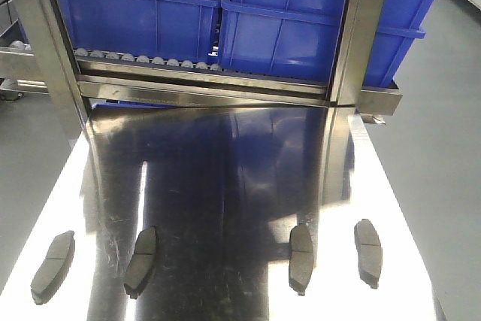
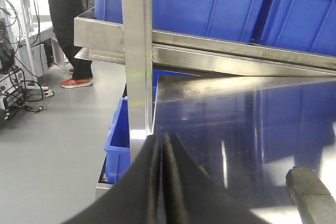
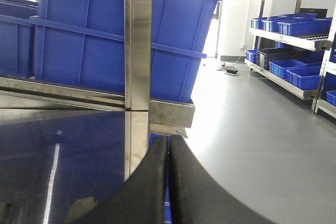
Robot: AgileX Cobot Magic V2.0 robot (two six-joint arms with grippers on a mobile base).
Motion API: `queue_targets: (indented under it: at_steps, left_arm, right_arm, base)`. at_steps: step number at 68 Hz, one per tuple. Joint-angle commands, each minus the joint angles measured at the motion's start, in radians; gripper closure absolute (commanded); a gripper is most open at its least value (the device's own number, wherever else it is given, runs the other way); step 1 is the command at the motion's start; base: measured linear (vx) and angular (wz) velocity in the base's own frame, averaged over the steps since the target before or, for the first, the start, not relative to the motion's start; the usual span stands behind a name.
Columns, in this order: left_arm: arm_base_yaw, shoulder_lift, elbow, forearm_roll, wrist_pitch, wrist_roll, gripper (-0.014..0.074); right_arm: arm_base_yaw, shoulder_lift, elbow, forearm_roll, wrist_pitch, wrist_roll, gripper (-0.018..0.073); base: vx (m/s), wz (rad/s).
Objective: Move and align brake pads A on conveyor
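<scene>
Four brake pads A lie nearest, in a loose row across the near end of the shiny steel table — two at left, two at right, a wide gap between the pairs. The left end effector has its black fingers pressed together, gripping nothing; the right end effector likewise — closed and bare. Behind, blue bins sit on the rack.
</scene>
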Motion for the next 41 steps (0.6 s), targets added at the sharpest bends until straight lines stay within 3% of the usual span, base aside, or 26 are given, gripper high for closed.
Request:
queue_targets:
  at_steps: [1,41]
  left_arm:
    - [-0.003,-0.015,0.017,-0.01,-0.071,-0.001,0.0603]
    - [-0.003,-0.015,0.017,-0.01,-0.071,-0.001,0.0603]
  right_arm:
    - [-0.008,-0.013,0.012,-0.008,-0.072,0.0,0.0571]
    - [-0.008,-0.013,0.012,-0.008,-0.072,0.0,0.0571]
  base:
    - [0.0,0.0]
    - [0.0,0.0]
